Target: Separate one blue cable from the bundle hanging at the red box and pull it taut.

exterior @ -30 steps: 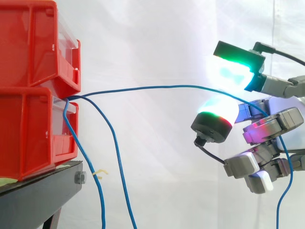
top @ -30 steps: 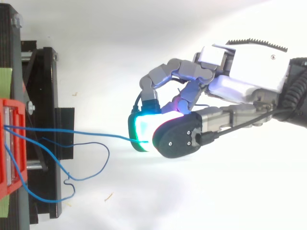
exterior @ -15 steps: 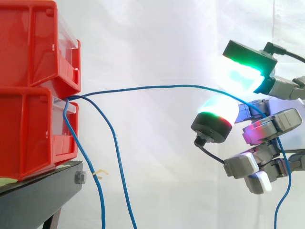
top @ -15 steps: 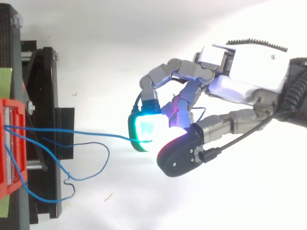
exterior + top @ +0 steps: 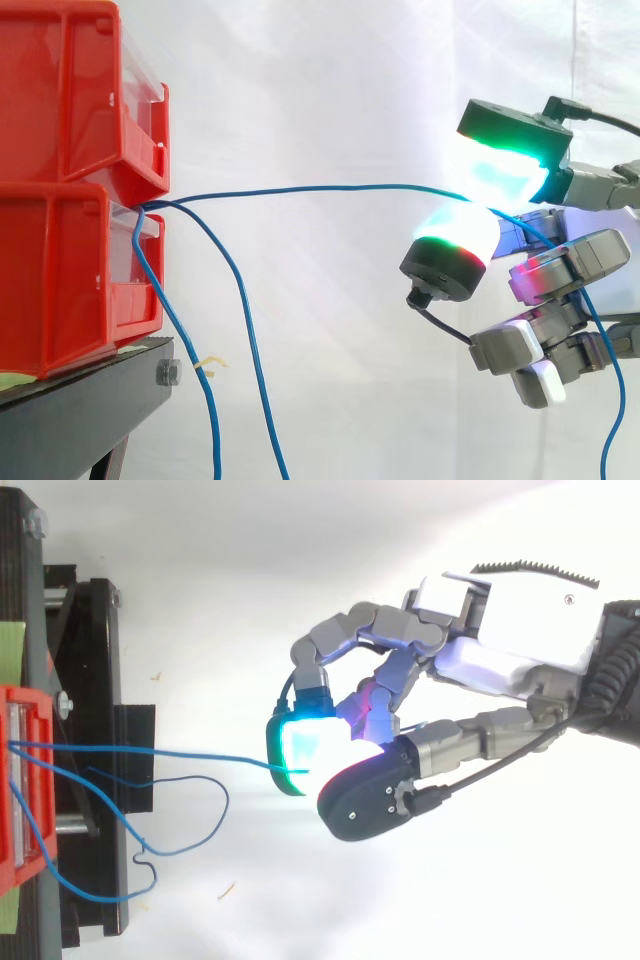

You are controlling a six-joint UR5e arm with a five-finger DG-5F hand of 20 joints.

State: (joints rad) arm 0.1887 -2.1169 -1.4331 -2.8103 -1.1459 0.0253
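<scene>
While blue cable [image 5: 300, 187] arcs slack from lower red box [image 5: 70, 280] to hand [image 5: 500, 670], fingers [image 5: 565, 270] curl round it. Separated, not taut. Next: firmer pinch, draw away from box.

A: Any writing legible on the red bins [image 5: 70, 200]?
B: None that can be read.
A: On the hand [image 5: 520, 620], or the black stand [image 5: 80, 410]?
B: Nothing legible there either.

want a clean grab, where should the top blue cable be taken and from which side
Take the top blue cable on its level free span, well right of the red bin, where the two drooping cables hang clear below. Come from the right, the hand's side.
</scene>
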